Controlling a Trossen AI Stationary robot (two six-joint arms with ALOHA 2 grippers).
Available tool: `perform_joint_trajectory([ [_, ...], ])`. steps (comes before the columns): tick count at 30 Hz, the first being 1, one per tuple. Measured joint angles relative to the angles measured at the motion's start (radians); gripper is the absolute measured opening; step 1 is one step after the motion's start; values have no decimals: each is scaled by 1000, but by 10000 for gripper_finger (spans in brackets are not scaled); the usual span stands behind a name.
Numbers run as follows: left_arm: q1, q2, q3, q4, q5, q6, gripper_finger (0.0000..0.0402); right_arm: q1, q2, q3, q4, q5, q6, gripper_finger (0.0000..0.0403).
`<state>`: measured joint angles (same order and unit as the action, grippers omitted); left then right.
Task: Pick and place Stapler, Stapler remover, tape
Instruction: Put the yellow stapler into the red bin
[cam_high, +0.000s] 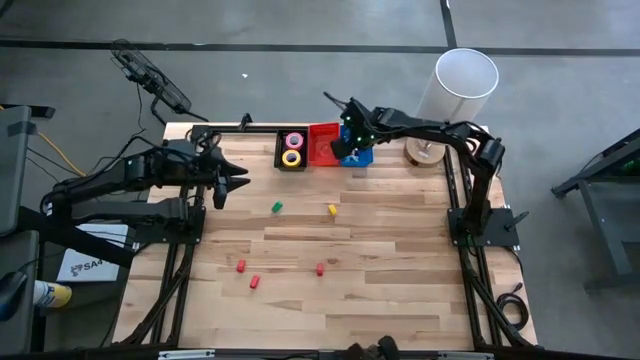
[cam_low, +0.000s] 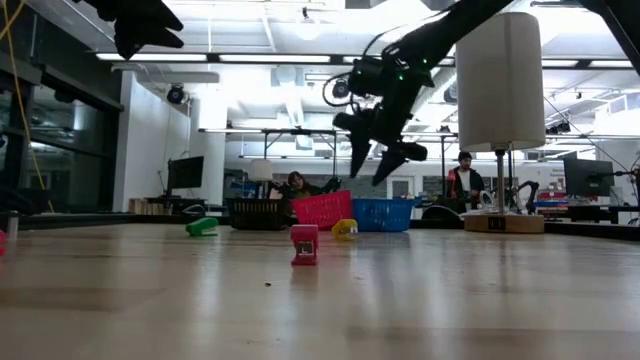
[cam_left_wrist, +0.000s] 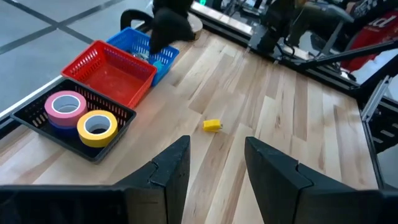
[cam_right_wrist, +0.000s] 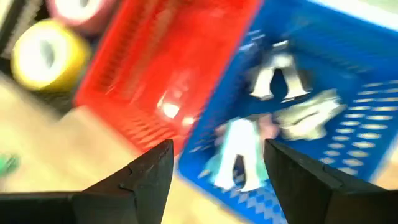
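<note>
Over wooden table (cam_high: 380, 260), right tool (cam_high: 350, 143) spread wide, empty, above blue basket (cam_high: 361, 156).

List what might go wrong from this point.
The right end effector hangs open close above the blue basket; dropping lower, it might catch the rim or the metal pieces inside. Small coloured staplers, like the yellow one, lie scattered on the table; a sweeping arm might knock them off.

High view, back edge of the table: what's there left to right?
left end effector → black basket holding the pink tape and yellow tape → red basket → blue basket with the right end effector over it → white lamp
</note>
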<state>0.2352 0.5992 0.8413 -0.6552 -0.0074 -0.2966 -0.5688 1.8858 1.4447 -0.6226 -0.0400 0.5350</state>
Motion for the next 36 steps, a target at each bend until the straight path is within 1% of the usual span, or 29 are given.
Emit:
perform_joint_trajectory([
  [2,0,-16,0,0,0,0,151,20,0,13,-25,-18,-8,240],
  [10,0,-57,0,-2,-2,0,151,102,0,68,-114,-21,76,240],
  [16,0,-62,0,-7,-3,0,151,204,0,94,-114,-16,153,240],
  [18,0,-62,0,-7,-3,0,151,246,0,93,-116,14,182,240],
  [21,0,-62,0,-7,2,0,151,306,0,82,-111,87,233,240],
  [27,0,-62,0,-7,20,3,151,378,0,30,-108,190,337,240],
  [32,0,-62,0,-7,34,3,151,429,0,-28,-73,225,424,240],
  [36,0,-62,0,-10,53,3,151,461,0,-85,25,229,471,240],
])
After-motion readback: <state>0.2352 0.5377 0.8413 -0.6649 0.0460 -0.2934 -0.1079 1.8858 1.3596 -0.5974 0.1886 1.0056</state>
